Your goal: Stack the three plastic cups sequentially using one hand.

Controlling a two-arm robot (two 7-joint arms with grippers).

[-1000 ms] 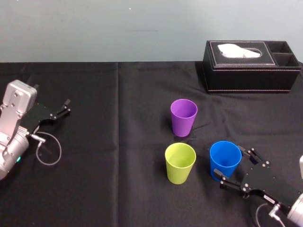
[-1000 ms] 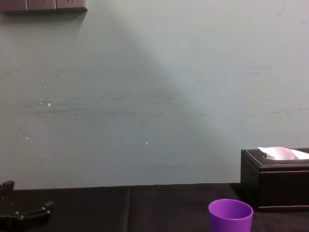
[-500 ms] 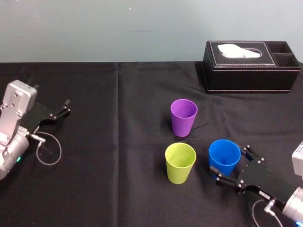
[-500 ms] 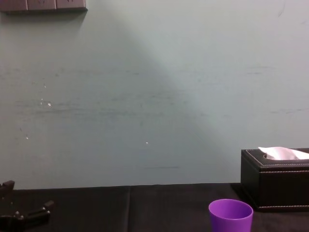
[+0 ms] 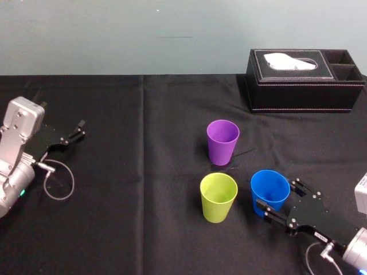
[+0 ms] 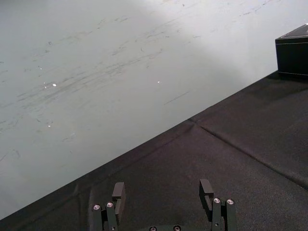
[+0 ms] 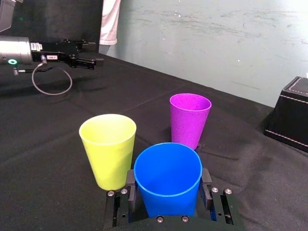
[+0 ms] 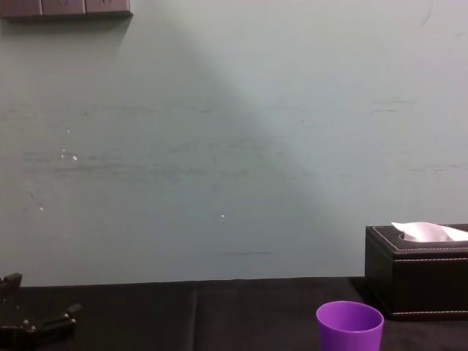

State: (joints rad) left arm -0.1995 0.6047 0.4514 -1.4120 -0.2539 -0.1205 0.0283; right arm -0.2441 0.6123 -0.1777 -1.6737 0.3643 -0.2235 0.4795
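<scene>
Though its base is hidden, blue cup (image 5: 269, 192) stands within right end effector's (image 5: 277, 193) wide fingers (image 7: 206, 182); left end effector (image 6: 161, 187) rests spread.

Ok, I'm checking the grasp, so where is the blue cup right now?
Head view: the blue cup stands front right on the black table, just right of the yellow-green cup, with the right gripper around it.
</scene>
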